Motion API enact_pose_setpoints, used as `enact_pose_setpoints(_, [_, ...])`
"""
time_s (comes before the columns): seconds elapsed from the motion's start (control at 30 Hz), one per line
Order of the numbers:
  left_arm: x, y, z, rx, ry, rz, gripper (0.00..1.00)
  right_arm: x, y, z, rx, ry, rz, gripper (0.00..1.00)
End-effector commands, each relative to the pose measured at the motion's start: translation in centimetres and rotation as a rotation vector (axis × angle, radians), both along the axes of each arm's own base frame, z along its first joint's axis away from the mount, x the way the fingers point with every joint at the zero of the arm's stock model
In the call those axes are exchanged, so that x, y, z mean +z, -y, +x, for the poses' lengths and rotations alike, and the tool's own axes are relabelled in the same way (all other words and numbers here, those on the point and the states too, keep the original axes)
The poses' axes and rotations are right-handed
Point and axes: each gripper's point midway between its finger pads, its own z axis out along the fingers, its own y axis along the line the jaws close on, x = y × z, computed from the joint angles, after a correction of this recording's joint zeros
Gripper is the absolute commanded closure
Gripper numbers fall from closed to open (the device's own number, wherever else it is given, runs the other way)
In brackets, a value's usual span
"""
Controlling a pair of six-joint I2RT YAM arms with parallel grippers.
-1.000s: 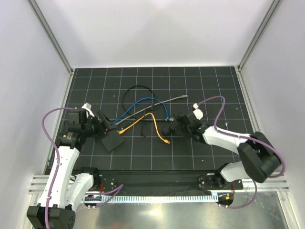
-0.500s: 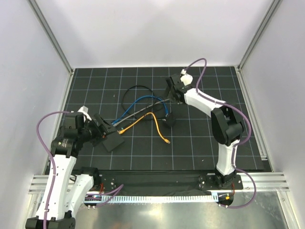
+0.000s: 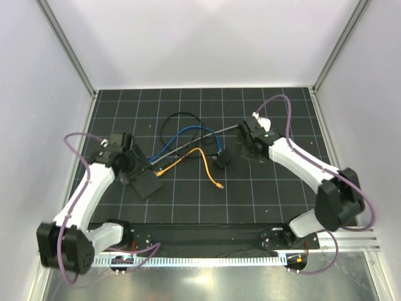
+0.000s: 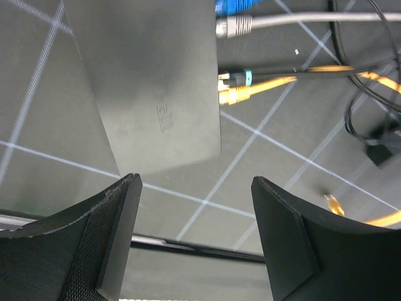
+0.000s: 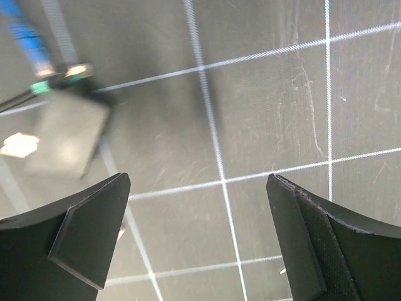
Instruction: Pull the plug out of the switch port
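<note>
Right gripper [image 3: 245, 145] has swung back from the far mat to beside the small black block [image 3: 222, 160], fingers spread and empty. Left gripper [image 4: 197, 188] is now over the switch [image 4: 150, 81] at mat's left, spread, pinching nothing. No plug pulled yet. Count: one switch, four plugs: blue plug [image 4: 235, 6], grey plug [image 4: 235, 26], black plug [image 4: 241, 78], yellow plug [image 4: 235, 95]. Yellow's seating is unclear.

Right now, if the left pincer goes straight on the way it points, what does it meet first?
Probably the switch: its near end lies just ahead of the open left pincer, though depth is unclear.
</note>
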Motion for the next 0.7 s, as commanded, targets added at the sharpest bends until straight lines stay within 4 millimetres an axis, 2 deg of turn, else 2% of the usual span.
enact_pose_setpoints(0.0, [1.4, -1.5, 3.0, 0.056, 0.055, 0.183, 0.24, 3.9, -2.2, -0.4, 0.129, 0.09, 0.091, 0.0])
enact_pose_setpoints(0.1, [1.4, -1.6, 4.0, 0.064, 0.024, 0.245, 0.26, 7.8, -4.8, -1.8, 0.272, 0.169, 0.132, 0.0])
enact_pose_setpoints(0.13, [0.6, -1.6, 4.3, 0.058, -0.012, 0.271, 0.27, 9.0, -5.7, -2.2, 0.318, 0.195, 0.156, 0.01])
enact_pose_setpoints(0.2, [0.7, -1.5, 5.0, 0.049, -0.023, 0.318, 0.28, 12.2, -9.2, -4.0, 0.474, 0.262, 0.261, 0.01])
enact_pose_setpoints(0.23, [-0.3, -1.5, 5.2, 0.042, -0.064, 0.341, 0.28, 13.0, -10.3, -4.8, 0.524, 0.275, 0.313, 0.01])
enact_pose_setpoints(0.27, [-0.6, -1.5, 5.4, 0.039, -0.078, 0.351, 0.29, 14.7, -13.2, -6.3, 0.641, 0.282, 0.458, 0.02])
enact_pose_setpoints(0.37, [-1.6, -1.4, 6.1, 0.033, -0.113, 0.38, 0.3, 17.0, -16.8, -8.2, 0.794, 0.316, 0.673, 0.06])
enact_pose_setpoints(0.4, [-1.8, -1.3, 6.4, 0.034, -0.112, 0.383, 0.3, 16.4, -18.3, -9.7, 0.848, 0.248, 0.752, 0.08])
enact_pose_setpoints(0.47, [-1.8, -1.4, 6.6, 0.039, -0.118, 0.392, 0.3, 16.6, -20.4, -10.2, 0.92, 0.231, 0.829, 0.12])
enact_pose_setpoints(0.5, [-1.6, -1.5, 6.6, 0.054, -0.115, 0.397, 0.31, 15.3, -21.8, -10.8, 0.951, 0.161, 0.861, 0.12])
enact_pose_setpoints(0.6, [0.5, -2.5, 6.6, 0.097, -0.046, 0.423, 0.3, 14.1, -24.0, -10.4, 0.984, 0.158, 0.887, 0.1])
enact_pose_setpoints(0.63, [1.1, -2.9, 6.5, 0.11, -0.028, 0.429, 0.3, 12.2, -24.9, -10.2, 0.979, 0.114, 0.873, 0.1])
enact_pose_setpoints(0.67, [1.7, -3.4, 6.2, 0.124, -0.009, 0.445, 0.3, 11.7, -25.6, -9.9, 0.989, 0.116, 0.876, 0.11])
